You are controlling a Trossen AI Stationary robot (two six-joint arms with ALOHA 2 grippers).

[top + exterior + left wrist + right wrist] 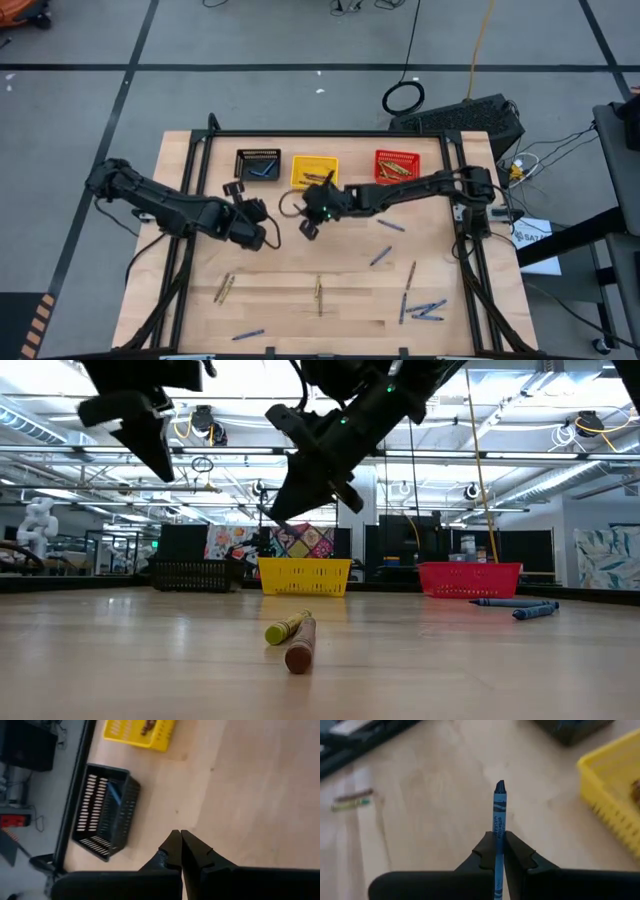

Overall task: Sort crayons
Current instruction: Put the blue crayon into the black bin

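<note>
**Right gripper holds a blue crayon beside the yellow basket**

The right gripper (499, 851) hangs above the wooden surface (300, 270), its fingers (517, 852) clamped on a blue crayon (499, 812) whose tip points out past them. In the high view it sits just in front of the yellow basket (314, 171), which stands mid-row along the far edge of the surface, between the black basket (258, 166) and the red basket (398, 166). The left gripper (180, 851) hovers near the black basket, on the side toward the near edge, its fingers pressed together on nothing.

The surface directly in front of the yellow basket is bare wood. Farther toward the near edge lie loose crayons: an olive-yellow and tan pair (291, 638) straight out from the yellow basket, more tan ones (225, 288) left of that, and several blue ones (425, 310) off toward the red basket's side. A dark frame rail (190, 190) borders the surface beside the black basket.
</note>
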